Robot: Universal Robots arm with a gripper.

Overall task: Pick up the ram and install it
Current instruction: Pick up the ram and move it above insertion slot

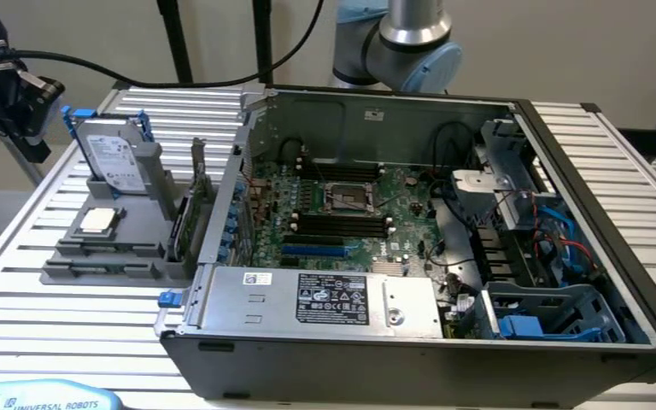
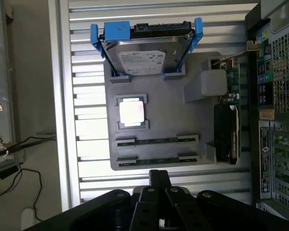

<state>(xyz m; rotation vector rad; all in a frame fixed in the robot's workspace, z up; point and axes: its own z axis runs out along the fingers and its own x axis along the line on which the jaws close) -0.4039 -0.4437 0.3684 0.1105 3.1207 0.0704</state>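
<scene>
The ram (image 2: 156, 140), a thin green stick, is being cradled edge-up in a slotted grey tray (image 2: 192, 120) beside the open metal case (image 1: 419, 371); the black gripper (image 2: 160, 175) is being held clenched, empty.

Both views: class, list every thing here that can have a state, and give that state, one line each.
computer case, open, side panel off
black motherboard slots, empty
ram sticks, two, on edge in holders of the gray tray
processor chip, lying flat in its recess
hard drive, standing in its blue bracket
expansion card, on edge at the tray's side
gripper, above the tray's edge, nearest the ram sticks
</scene>
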